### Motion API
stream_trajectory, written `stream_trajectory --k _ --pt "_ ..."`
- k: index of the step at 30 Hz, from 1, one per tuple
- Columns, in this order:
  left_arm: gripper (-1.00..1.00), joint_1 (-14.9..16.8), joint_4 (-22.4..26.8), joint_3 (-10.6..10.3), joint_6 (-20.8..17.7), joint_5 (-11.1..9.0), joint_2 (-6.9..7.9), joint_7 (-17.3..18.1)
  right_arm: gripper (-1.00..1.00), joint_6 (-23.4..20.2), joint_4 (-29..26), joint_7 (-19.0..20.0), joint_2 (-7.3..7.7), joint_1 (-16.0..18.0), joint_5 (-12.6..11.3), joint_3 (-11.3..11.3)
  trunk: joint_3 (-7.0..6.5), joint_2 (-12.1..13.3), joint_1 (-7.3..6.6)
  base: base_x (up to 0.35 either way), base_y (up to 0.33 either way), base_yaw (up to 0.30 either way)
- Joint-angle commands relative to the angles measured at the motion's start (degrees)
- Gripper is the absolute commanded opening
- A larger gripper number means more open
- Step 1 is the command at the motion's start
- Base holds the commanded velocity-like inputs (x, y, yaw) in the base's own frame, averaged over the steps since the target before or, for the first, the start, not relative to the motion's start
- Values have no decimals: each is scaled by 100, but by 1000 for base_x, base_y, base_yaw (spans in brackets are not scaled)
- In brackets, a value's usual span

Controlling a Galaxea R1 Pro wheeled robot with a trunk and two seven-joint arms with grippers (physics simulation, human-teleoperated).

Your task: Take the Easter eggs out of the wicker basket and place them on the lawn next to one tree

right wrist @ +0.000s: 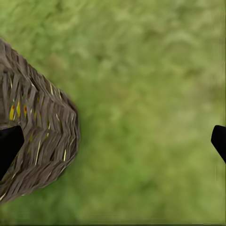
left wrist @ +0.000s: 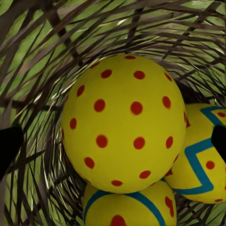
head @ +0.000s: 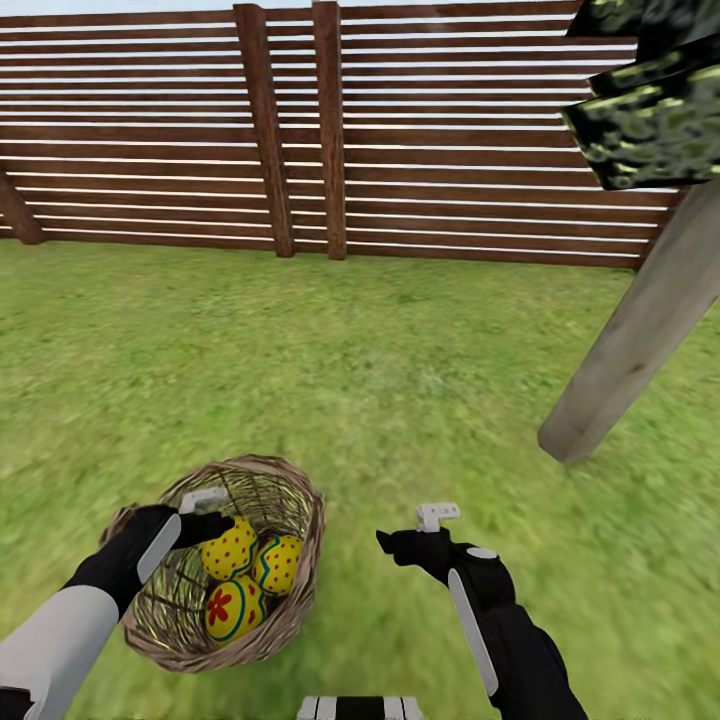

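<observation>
All three eggs are in the basket point(head: 290, 590), which sits on the lawn point(head: 400, 380) well apart from the tree point(head: 640, 340) and closer to the robot than the fence point(head: 300, 130). The dotted egg point(head: 229, 548) is on top; the zigzag egg point(head: 278, 563) is touching it on the side toward the tree, and the flower egg point(head: 232, 608) is touching both on the side away from the fence.

The left gripper point(head: 205, 515) is dipped inside the basket right over the dotted egg, fingers spread wide. In its wrist cam the dotted egg point(left wrist: 125, 125) sits between the two black fingertips point(left wrist: 9, 146), neither touching it.

The right gripper point(head: 425, 530) hangs above the grass just beside the basket on the tree side, also spread open with nothing in it. Its wrist cam catches the basket's outer wall point(right wrist: 42, 136) next to one fingertip point(right wrist: 8, 143).
</observation>
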State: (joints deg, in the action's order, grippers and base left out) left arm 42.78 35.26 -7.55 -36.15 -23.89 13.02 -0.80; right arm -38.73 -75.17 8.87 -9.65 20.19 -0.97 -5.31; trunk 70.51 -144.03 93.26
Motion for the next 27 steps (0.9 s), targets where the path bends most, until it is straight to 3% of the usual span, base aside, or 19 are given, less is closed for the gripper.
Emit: stream_trajectory --k 1,22,27 --pt "100 2 7 -28 -17 -18 7 -8 100 -29 -7 10 -2 2 -9 4 27 -4 1 0 0 3" --pt "100 -5 19 -55 427 25 7 -9 100 -29 -7 43 -2 2 -9 4 492 -32 55 0 0 0" --pt "100 -2 39 -78 427 17 -4 43 100 -29 -7 44 -2 2 -9 4 492 -32 55 0 0 0"
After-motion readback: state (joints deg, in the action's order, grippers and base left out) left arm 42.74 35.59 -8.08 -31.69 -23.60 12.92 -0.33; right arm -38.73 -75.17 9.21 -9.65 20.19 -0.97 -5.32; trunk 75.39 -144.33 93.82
